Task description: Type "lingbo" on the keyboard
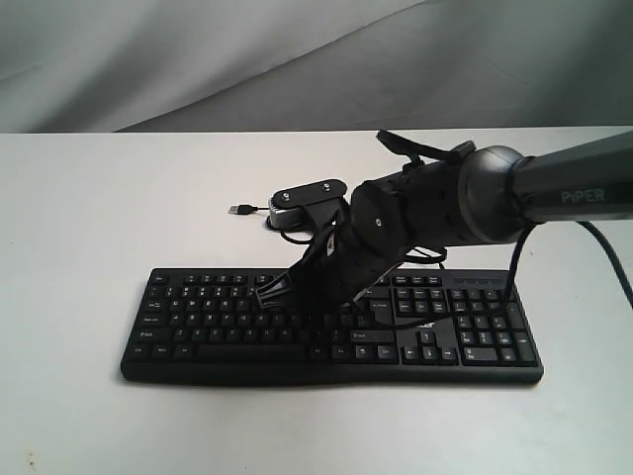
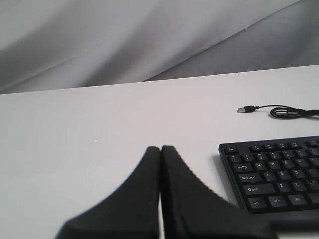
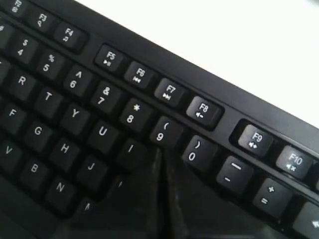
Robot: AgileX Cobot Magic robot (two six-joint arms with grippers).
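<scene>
The black keyboard point(image 1: 203, 312) lies across the white table, with its left end showing in the left wrist view point(image 2: 279, 174). My right gripper point(image 1: 273, 291) reaches in from the right and is shut, its tips down over the right half of the letter keys. In the right wrist view its tips point(image 3: 162, 151) sit on the keyboard point(image 3: 75, 114) between the I key point(image 3: 130, 148) and the 0 key point(image 3: 193, 152), just under the 9; the key beneath them is hidden. My left gripper point(image 2: 160, 148) is shut on nothing, over bare table to the left of the keyboard.
The keyboard's thin cable point(image 2: 291, 112) coils behind it and ends in a loose USB plug point(image 1: 238, 209) on the table point(image 1: 79, 247). A grey cloth backdrop point(image 1: 198, 59) hangs behind the table's far edge. The right arm point(image 1: 554, 193) spans the number pad side.
</scene>
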